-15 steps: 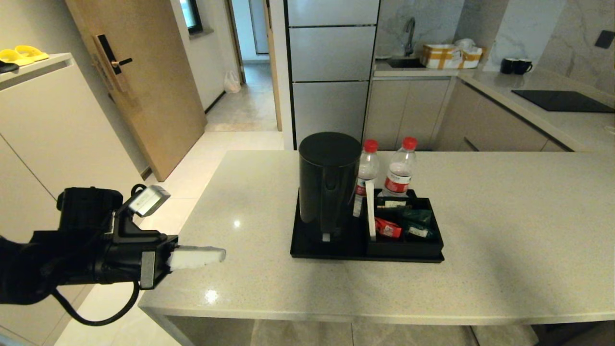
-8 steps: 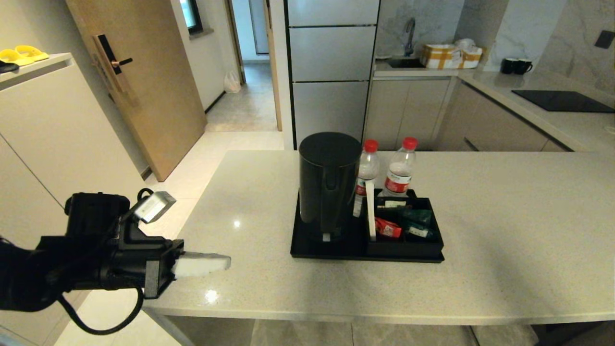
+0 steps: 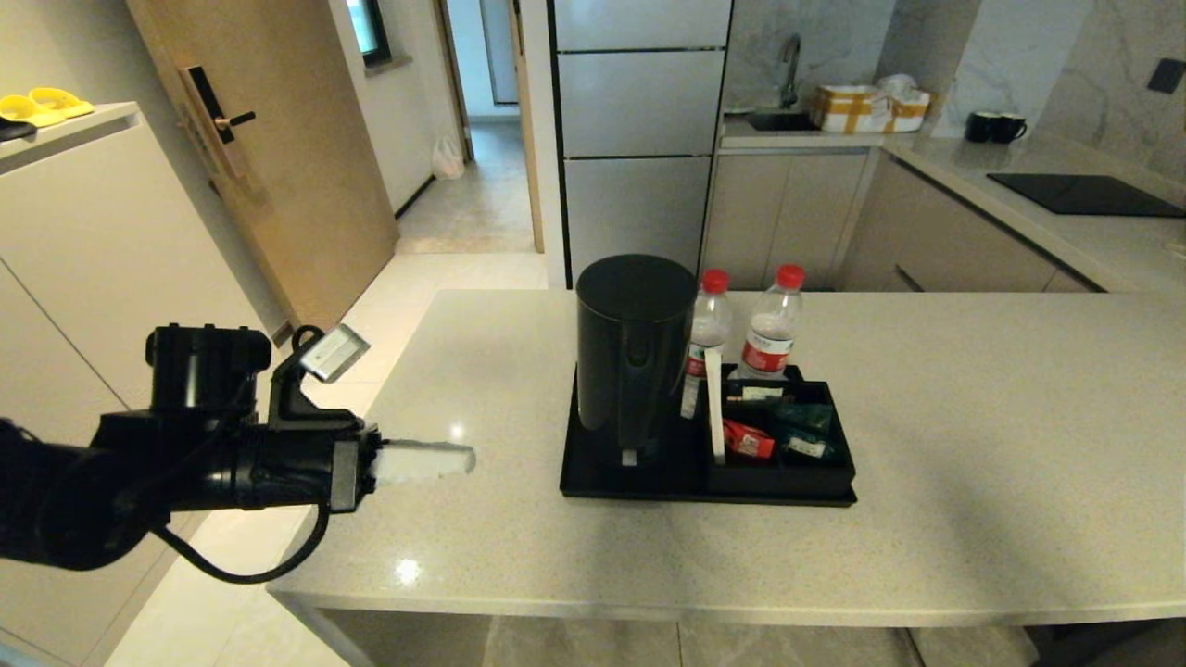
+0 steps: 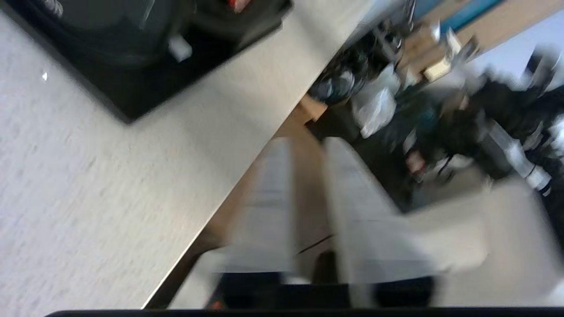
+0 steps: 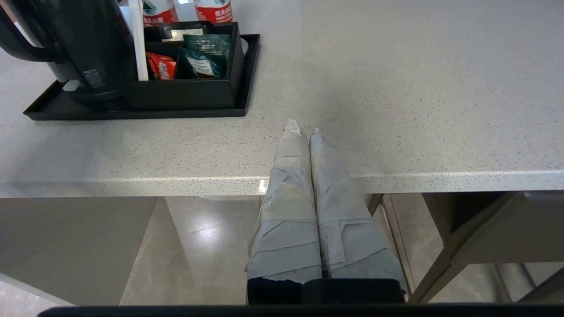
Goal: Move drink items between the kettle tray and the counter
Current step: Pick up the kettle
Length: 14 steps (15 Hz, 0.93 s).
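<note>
Kettle (image 3: 635, 357) on tray (image 3: 593, 482), wide bare counter (image 3: 973, 445) rightward to edge.

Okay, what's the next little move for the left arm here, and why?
Probably carry the left gripper on across the counter toward the kettle: it hangs empty over the counter's near left corner, well short of the tray where kettle and bottles stand.

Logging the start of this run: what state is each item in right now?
kettle: upright on tray.
two water bottles: upright, capped, at tray's far edge.
left gripper: over counter, empty.
right gripper: shut, empty, parked at counter edge.
</note>
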Motion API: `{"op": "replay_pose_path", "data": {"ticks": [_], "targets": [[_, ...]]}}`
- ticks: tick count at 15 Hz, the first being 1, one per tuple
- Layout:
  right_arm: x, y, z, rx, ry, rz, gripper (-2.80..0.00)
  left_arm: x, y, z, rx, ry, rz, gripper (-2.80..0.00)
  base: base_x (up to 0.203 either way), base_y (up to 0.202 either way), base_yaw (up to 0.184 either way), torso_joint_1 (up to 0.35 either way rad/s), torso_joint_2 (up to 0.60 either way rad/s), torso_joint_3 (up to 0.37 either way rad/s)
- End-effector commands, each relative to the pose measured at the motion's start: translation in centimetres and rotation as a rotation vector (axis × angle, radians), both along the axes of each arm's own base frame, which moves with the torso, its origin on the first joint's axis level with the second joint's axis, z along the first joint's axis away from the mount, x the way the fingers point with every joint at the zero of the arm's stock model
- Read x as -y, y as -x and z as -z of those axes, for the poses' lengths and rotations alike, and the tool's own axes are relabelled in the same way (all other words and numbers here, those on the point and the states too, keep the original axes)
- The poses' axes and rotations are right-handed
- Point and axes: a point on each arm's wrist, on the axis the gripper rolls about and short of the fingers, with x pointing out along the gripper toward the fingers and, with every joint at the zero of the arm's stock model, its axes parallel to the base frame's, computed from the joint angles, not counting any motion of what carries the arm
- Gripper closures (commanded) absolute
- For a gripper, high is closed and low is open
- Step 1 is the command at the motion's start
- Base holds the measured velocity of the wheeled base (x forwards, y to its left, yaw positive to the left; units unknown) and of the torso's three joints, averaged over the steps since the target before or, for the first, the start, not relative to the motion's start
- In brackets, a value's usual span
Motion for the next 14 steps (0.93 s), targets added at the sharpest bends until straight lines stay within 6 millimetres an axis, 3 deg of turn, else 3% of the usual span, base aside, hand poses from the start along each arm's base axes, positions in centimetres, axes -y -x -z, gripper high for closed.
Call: {"op": "replay_pose_path", "data": {"ticks": [1,4,8,10,14], "targets": [[0.0,0.0,0.0,0.001,0.000,0.000,0.00,1.8,-0.7,-0.4,-0.020,0.019,0.051,-2.80,0.000,0.000,0.000,0.000,0.00,0.000],[0.0,0.0,0.0,0.002,0.000,0.000,0.00,3.6,-2.2,0.5,0.044,0.030,0.097,-2.80,0.000,0.000,0.000,0.000,0.00,0.000],[0.0,0.0,0.0,0.002,0.000,0.000,0.00,6.7,-4.2,3.3,0.134,0.038,0.152,-2.80,0.000,0.000,0.000,0.000,0.00,0.000],[0.0,0.0,0.0,0.002,0.000,0.000,0.00,8.8,-5.0,3.4,0.178,0.037,0.167,-2.80,0.000,0.000,0.000,0.000,0.00,0.000],[0.0,0.0,0.0,0.002,0.000,0.000,0.00,10.2,-6.3,3.5,0.320,0.038,0.152,-2.80,0.000,0.000,0.000,0.000,0.00,0.000]]}}
